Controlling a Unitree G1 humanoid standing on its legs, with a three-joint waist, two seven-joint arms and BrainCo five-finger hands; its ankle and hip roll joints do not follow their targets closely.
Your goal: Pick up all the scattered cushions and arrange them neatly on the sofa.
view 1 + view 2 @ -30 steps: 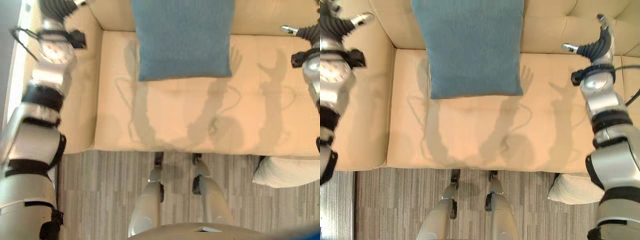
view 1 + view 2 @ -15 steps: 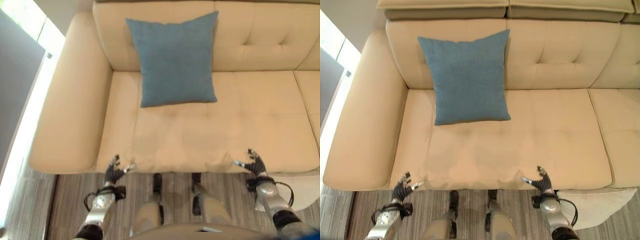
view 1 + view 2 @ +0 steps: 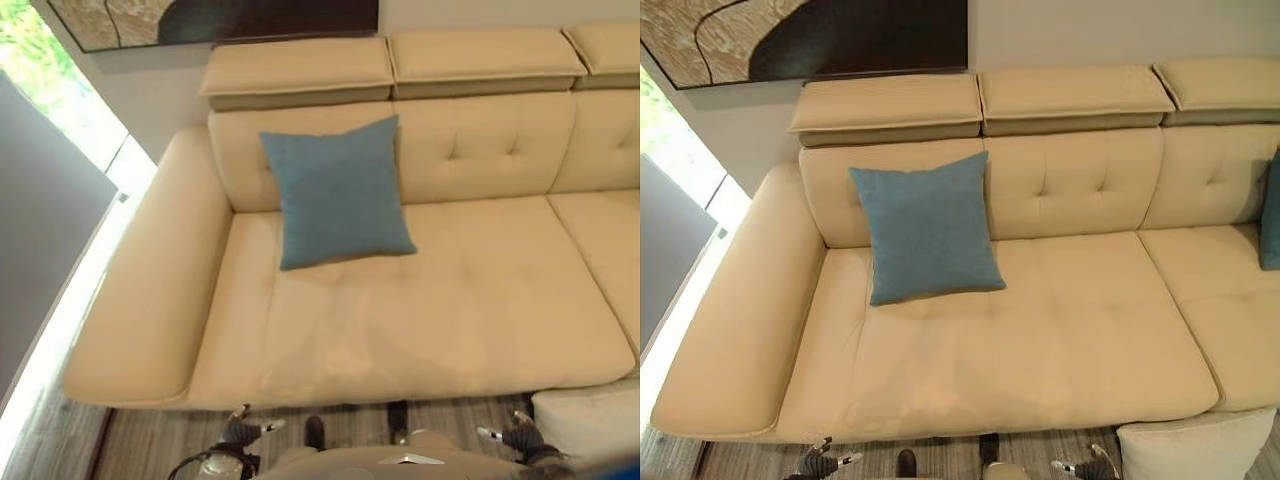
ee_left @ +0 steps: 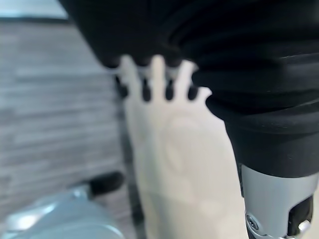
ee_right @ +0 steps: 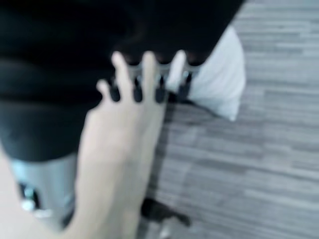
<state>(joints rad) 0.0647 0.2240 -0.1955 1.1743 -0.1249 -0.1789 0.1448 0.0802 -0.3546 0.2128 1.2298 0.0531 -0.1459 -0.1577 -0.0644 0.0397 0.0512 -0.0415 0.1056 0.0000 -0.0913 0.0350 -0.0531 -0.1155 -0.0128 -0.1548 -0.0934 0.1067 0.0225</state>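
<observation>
Your spread left hand [image 3: 240, 432] and right hand [image 3: 520, 436] are hanging low; the white fabric cushion [image 3: 1185, 445] is lying half cut off beside the beige leather sofa [image 3: 1040, 340].

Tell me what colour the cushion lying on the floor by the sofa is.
White, or off-white: the floor cushion shows best in the right eye view.

Light: bright daylight glare, upper left of eye views | sofa [image 3: 1040, 330] evenly lit — soft shadows | wrist views — blurred

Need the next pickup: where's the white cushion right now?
The white cushion lies on the floor at the lower right of the eye views, against the sofa's front edge, just beyond the right hand.
</observation>
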